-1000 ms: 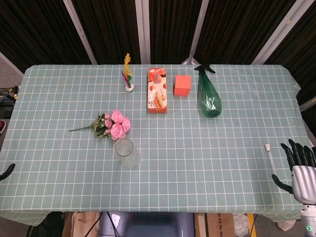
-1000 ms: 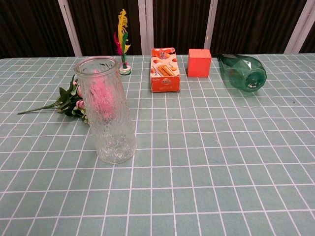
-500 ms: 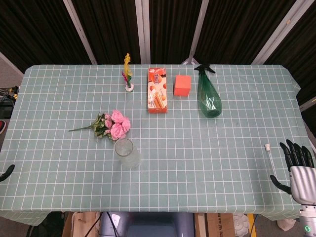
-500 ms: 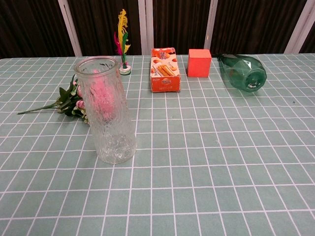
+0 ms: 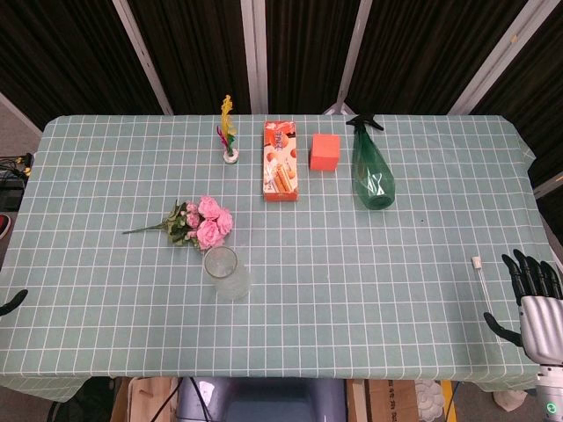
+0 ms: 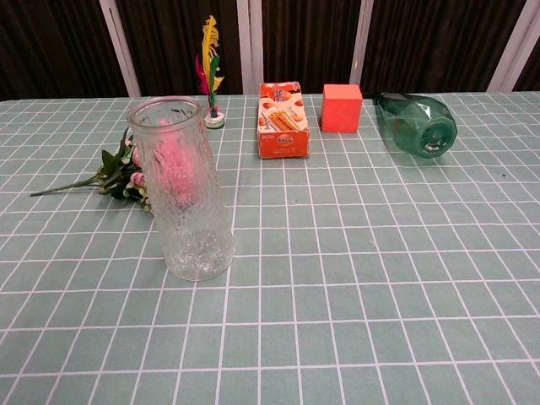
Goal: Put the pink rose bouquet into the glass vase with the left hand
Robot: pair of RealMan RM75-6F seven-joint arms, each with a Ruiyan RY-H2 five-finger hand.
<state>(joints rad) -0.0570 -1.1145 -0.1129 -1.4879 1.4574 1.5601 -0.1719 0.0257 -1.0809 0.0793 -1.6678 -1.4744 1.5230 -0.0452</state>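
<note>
Left hand (image 5: 12, 302) barely showing at the table's left edge in the head view, only a dark tip visible; impossible to tell whether fingers are apart or curled. Holding nothing, as far as can be seen, and sitting well apart from the flowers. Right hand (image 5: 534, 294) waiting off the right edge, fingers spread, empty, near a thin white stick (image 5: 480, 271).

Pink rose bouquet (image 5: 201, 221) lying flat on the checked tablecloth (image 5: 369, 264), blooms toward the centre, stem trailing out to the left. Glass vase (image 5: 225, 272) standing upright just in front of the blooms, mouth open and empty.

Probably opening the reach. Aiming for the stem rather than the blooms, coming in from the left where the stem points toward the hand. Pinching low on the stalks, lifting clear, then turning stem-down above the vase mouth before lowering. Keeping the forearm off the vase, standing close enough to be knocked over.

Further back: feathered shuttlecock (image 5: 229, 132), snack box (image 5: 280, 172), orange cube (image 5: 325, 151), green spray bottle (image 5: 370, 168) lying down.
</note>
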